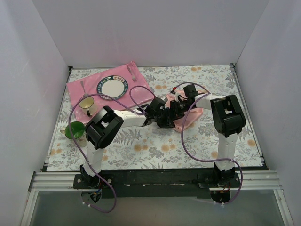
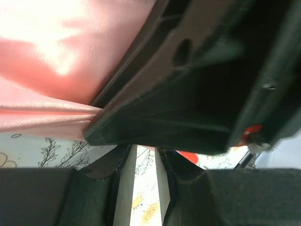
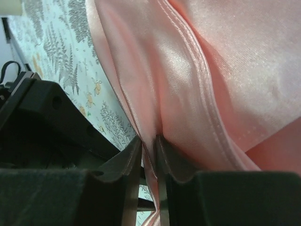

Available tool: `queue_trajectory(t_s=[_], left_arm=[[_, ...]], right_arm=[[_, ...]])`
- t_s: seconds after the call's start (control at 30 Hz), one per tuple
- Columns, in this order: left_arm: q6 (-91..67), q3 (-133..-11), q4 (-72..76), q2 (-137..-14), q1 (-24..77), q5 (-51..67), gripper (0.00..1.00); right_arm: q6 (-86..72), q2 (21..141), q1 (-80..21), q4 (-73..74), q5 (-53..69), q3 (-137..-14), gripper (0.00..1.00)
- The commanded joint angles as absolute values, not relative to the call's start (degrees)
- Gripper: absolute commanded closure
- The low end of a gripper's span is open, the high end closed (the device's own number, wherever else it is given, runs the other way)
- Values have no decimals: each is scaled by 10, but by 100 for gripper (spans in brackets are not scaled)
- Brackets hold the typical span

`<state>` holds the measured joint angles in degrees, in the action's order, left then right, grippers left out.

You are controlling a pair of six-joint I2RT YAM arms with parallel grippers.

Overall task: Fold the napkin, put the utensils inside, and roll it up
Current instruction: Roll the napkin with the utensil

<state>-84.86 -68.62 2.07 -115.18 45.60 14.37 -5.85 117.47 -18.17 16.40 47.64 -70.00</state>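
Observation:
The pale salmon napkin (image 1: 195, 113) lies bunched at the table's centre right, mostly under the two grippers. My right gripper (image 1: 175, 110) is shut on a raised fold of it; the right wrist view shows the shiny cloth (image 3: 211, 70) pinched between the jaws of the right gripper (image 3: 149, 141). My left gripper (image 1: 162, 115) sits right against the right one; in its wrist view the left gripper (image 2: 146, 153) has a narrow gap with only tablecloth in it, and the napkin (image 2: 47, 56) lies beyond. A spoon (image 1: 83, 88) and a fork (image 1: 132, 71) lie on the hot-pink mat (image 1: 75, 92).
A patterned plate (image 1: 112, 87) sits on the mat at the back left. A cream cup (image 1: 87, 104) and a green cup (image 1: 74, 130) stand at the left edge. White walls enclose three sides. The right gripper's black body (image 2: 197, 70) fills the left wrist view.

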Motion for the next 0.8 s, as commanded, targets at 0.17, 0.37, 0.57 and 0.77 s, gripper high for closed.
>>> queue_trajectory(t_s=[0.17,0.37,0.57,0.77], left_arm=[[-838,-729,-25,-1173,459,131,78],[-835,-734,-26,-1169,459,134,78],[-839,-717,-14,-1151,459,137,72],[-847,-637,-3,-1064,459,130,53]], right_arm=[[-63,1133,-184,250,357,-740,67],[-47,1109,-184,291,315,-760,61],[-31,1098,-184,302,306,-767,59],[-31,1101,-184,302,316,-782,58]])
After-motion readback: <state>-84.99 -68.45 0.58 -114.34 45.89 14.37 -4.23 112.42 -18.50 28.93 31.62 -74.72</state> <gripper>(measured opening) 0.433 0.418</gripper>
